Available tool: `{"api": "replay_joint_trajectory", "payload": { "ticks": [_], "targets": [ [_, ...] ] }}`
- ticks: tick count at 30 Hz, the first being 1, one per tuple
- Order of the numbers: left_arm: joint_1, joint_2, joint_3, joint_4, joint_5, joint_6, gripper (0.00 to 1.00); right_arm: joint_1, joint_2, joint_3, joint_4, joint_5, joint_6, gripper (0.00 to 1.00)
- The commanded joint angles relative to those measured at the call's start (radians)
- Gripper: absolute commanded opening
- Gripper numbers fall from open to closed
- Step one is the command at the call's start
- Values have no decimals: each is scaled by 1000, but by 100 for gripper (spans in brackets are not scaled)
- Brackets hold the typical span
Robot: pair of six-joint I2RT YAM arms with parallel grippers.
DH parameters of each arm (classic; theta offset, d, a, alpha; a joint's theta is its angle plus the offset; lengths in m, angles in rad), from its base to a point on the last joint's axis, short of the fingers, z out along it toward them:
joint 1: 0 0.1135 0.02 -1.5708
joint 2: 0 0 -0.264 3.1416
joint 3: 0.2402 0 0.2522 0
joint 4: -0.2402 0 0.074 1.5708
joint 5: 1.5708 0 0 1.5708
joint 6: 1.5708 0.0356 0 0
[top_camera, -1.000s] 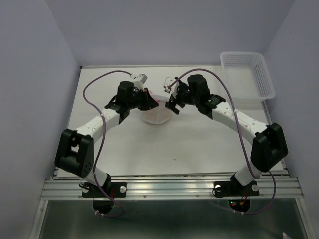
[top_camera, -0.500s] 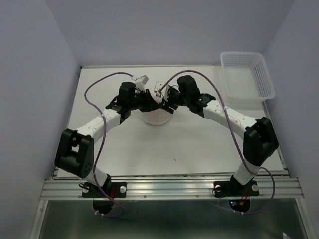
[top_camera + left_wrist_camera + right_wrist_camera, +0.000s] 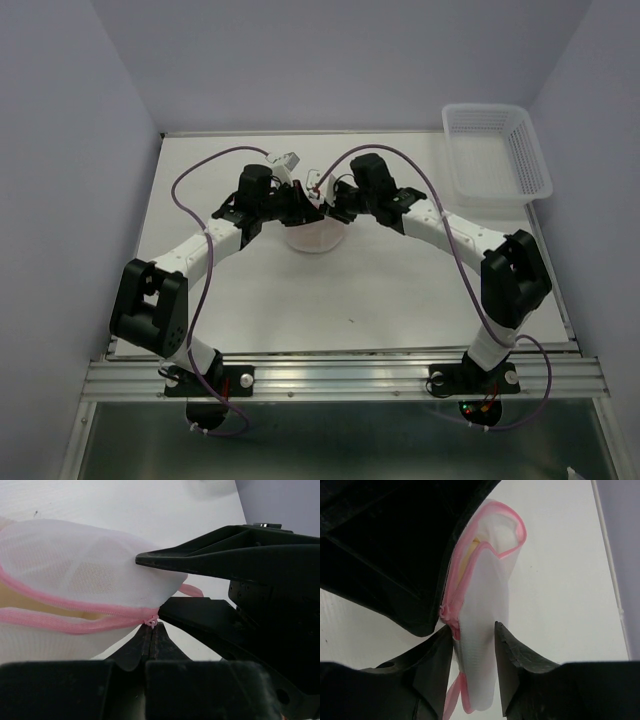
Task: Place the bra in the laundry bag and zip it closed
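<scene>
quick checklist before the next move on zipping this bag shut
1. Bra inside the laundry bag: ok, tan fabric shows only within the opening.
2. Zipper closed: not ok, a gap is open.
3. Left gripper pinching the zipper end: ok.
4. Right gripper gripping the bag: cannot tell; its fingers straddle it.
5. Basket away from both arms: ok.

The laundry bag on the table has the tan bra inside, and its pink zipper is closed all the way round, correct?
Not quite. The laundry bag on the table does hold the tan bra, but its pink zipper is not closed all the way. The left wrist view shows the two pink edges parted, with the bra showing in the gap.
</scene>
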Motion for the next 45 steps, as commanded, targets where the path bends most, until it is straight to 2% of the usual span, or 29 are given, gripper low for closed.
{"api": "replay_joint_trajectory", "payload": {
  "ticks": [1, 2, 5, 11, 18, 32, 33, 34, 35, 37, 38, 42, 45],
  "targets": [
    [-2, -55, 47, 38, 57, -7, 0, 11, 20, 56, 21, 9, -26, 41],
    [-4, -52, 48, 34, 60, -9, 0, 11, 22, 57, 21, 8, -30, 33],
    [-2, -51, 48, 9, 49, -10, 0, 11, 20, 56, 35, 14, -52, 24],
    [35, -83, 15, -25, -2, -41, 0, 11, 6, 5, 58, 80, -134, 12],
    [191, -131, -71, -37, -5, -102, 0, -35, -29, -55, 76, 69, -180, 7],
    [299, -143, -191, -63, -68, -84, 0, -135, -106, -139, 164, 25, -112, 3],
    [299, -154, -191, -59, -68, -84, 0, -135, -106, -142, 168, 23, -101, 5],
    [297, -160, -188, -51, -63, -87, 0, -135, -103, -142, 173, 19, -87, 12],
    [291, -167, -173, -31, -54, -84, 0, -135, -101, -136, 173, 9, -55, 44],
    [245, -181, -139, -23, -72, -76, 0, -135, -106, -128, 171, -35, -7, 68],
    [225, -184, -99, -19, -86, -63, 0, -135, -112, -122, 170, -49, 41, 84],
    [138, -180, -18, 26, -71, -64, 0, -124, -176, -107, 156, -148, 135, 98],
    [99, -164, 22, 44, -65, -75, 0, -96, -237, -130, 158, -176, 142, 100]
  ]
}}
